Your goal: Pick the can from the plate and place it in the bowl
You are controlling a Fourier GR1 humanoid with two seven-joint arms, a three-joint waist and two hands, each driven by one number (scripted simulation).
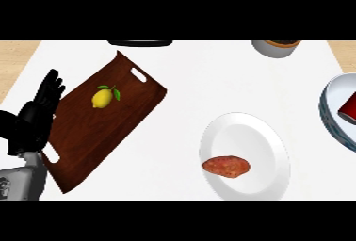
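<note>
At right edge, red can (348,108) inside bowl (332,123), sweet potato (226,166) on plate (262,141), left hand (38,113) at left, fingers straight, open.

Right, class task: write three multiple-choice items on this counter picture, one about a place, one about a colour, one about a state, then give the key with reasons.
1. Where does the lemon lie?
A. on the white plate
B. on the wooden board
C. in the bowl

2. What colour is the can seen in the bowl?
A. red
B. green
C. blue

3. How is the left robot hand?
A. curled round the lemon
B. pinching the plate's rim
C. open, holding nothing

Key: 1 B, the lemon sits on the brown wooden board. 2 A, a red can shows inside the bowl at the right edge, while the white plate carries only a sweet potato. 3 C, the hand's fingers point up at the board's left side, holding nothing.
</note>
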